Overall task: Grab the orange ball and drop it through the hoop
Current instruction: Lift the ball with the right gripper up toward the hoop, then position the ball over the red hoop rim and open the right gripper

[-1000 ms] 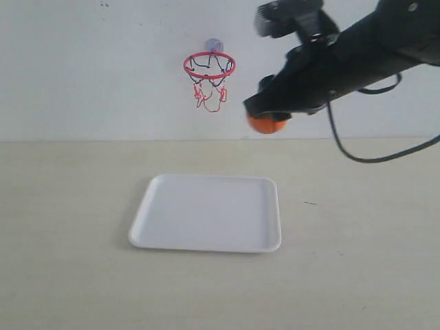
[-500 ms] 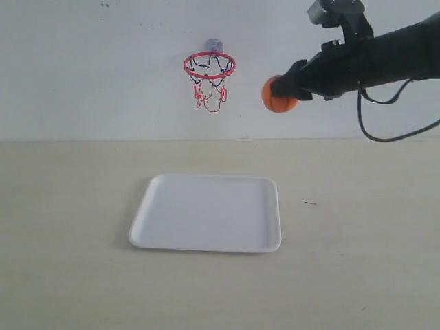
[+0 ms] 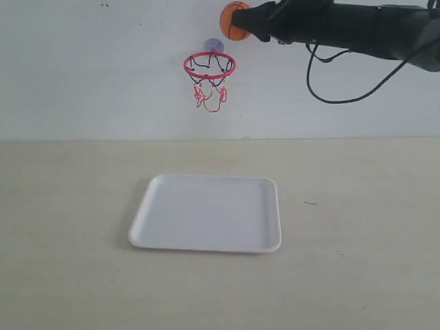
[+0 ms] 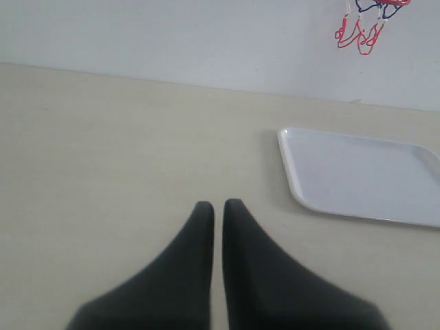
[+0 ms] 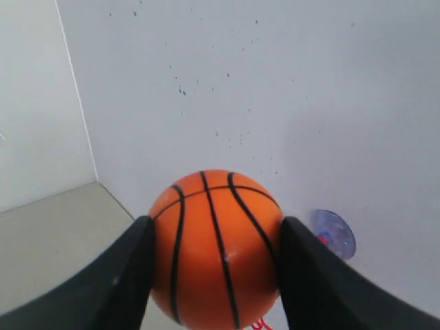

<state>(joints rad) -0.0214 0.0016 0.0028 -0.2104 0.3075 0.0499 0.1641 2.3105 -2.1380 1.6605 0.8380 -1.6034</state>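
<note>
**Ball now up above the hoop**

Your right gripper [image 3: 249,22] squeezes the orange ball [image 3: 231,19] between its two fingers. Half a second ago the ball was lower and farther right of the hoop [image 3: 209,65]. Now it is higher than the hoop, a little to its right and close to the wall [image 3: 82,69]. The hoop opens upward. The ball's black lines curve across its round face. The white tray [image 3: 206,213] has not moved. Your left gripper [image 4: 218,206] is closed on nothing, low over the table [image 4: 103,137].
</note>
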